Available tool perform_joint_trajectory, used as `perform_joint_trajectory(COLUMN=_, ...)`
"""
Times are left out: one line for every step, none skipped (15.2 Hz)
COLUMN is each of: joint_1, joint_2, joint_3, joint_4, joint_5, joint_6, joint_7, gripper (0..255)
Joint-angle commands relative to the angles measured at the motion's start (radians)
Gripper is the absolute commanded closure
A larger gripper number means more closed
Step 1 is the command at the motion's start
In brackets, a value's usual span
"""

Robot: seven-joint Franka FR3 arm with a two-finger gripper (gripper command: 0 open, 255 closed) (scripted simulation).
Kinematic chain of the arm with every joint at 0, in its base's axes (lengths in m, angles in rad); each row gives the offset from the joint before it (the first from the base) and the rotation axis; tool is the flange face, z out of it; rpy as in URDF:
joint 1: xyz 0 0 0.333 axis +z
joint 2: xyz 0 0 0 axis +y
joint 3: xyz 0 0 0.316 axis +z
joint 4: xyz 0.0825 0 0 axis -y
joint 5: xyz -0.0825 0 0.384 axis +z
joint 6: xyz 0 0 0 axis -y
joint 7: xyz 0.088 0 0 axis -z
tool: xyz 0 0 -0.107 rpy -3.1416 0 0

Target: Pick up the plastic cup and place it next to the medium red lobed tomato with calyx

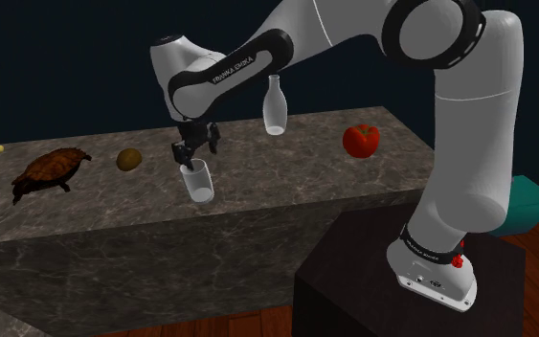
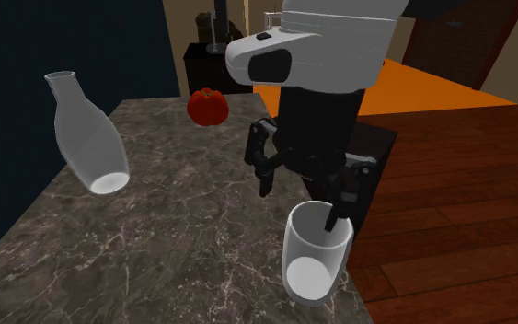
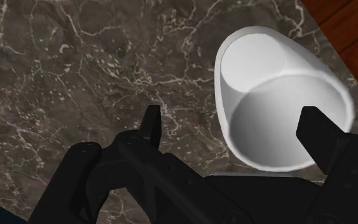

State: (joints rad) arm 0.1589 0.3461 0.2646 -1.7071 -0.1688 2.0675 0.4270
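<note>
The jaws stand released, spread wide and pointing down at the cup [image 1: 198,184] [image 2: 314,253] [image 3: 279,95], gripping nothing. The cup is a pale, see-through tumbler standing open end up on the dark marbled table [image 1: 305,172] [image 2: 183,239] [image 3: 75,63], close to the long edge on the stand's side, about halfway along that edge. The jaws straddle one wall of the cup: one finger [image 2: 335,214] [image 3: 320,137] reaches over the rim into the mouth, while the other finger [image 2: 266,184] [image 3: 151,124] hangs outside above bare marble, apart from the cup. Whether the inner finger touches the wall cannot be told.

The red lobed tomato [image 1: 361,140] [image 2: 207,106] sits well apart from the cup, near the table's end at the shoulder view's right. A clear bottle [image 1: 274,107] [image 2: 86,138] stands by the far long edge. Toward the other end lie a brown round fruit [image 1: 129,159] and a turtle figure [image 1: 47,170].
</note>
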Motion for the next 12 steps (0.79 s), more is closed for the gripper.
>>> perform_joint_trajectory(joint_1=0.003, joint_2=0.019, joint_3=-0.003, joint_4=0.000, joint_5=-0.008, joint_6=0.020, joint_7=0.007, gripper=0)
perform_joint_trajectory(joint_1=0.003, joint_2=0.025, joint_3=-0.004, joint_4=-0.006, joint_5=-0.010, joint_6=0.031, joint_7=0.008, gripper=0)
perform_joint_trajectory(joint_1=0.004, joint_2=0.030, joint_3=-0.005, joint_4=-0.012, joint_5=-0.012, joint_6=0.042, joint_7=0.010, gripper=0)
perform_joint_trajectory(joint_1=0.004, joint_2=0.036, joint_3=-0.006, joint_4=-0.017, joint_5=-0.015, joint_6=0.053, joint_7=0.011, gripper=0)
perform_joint_trajectory(joint_1=0.004, joint_2=0.042, joint_3=-0.007, joint_4=-0.022, joint_5=-0.017, joint_6=0.064, joint_7=0.013, gripper=0)
perform_joint_trajectory(joint_1=0.004, joint_2=0.045, joint_3=-0.008, joint_4=-0.025, joint_5=-0.018, joint_6=0.070, joint_7=0.014, gripper=0)
perform_joint_trajectory(joint_1=0.004, joint_2=0.046, joint_3=-0.008, joint_4=-0.025, joint_5=-0.018, joint_6=0.070, joint_7=0.014, gripper=0)
perform_joint_trajectory(joint_1=0.004, joint_2=0.046, joint_3=-0.008, joint_4=-0.025, joint_5=-0.018, joint_6=0.070, joint_7=0.014, gripper=0)
perform_joint_trajectory(joint_1=0.004, joint_2=0.046, joint_3=-0.008, joint_4=-0.025, joint_5=-0.018, joint_6=0.070, joint_7=0.014, gripper=0)
perform_joint_trajectory(joint_1=0.004, joint_2=0.046, joint_3=-0.008, joint_4=-0.025, joint_5=-0.018, joint_6=0.070, joint_7=0.014, gripper=0)
perform_joint_trajectory(joint_1=0.004, joint_2=0.046, joint_3=-0.008, joint_4=-0.025, joint_5=-0.018, joint_6=0.070, joint_7=0.014, gripper=0)
perform_joint_trajectory(joint_1=0.004, joint_2=0.046, joint_3=-0.008, joint_4=-0.025, joint_5=-0.018, joint_6=0.070, joint_7=0.014, gripper=0)
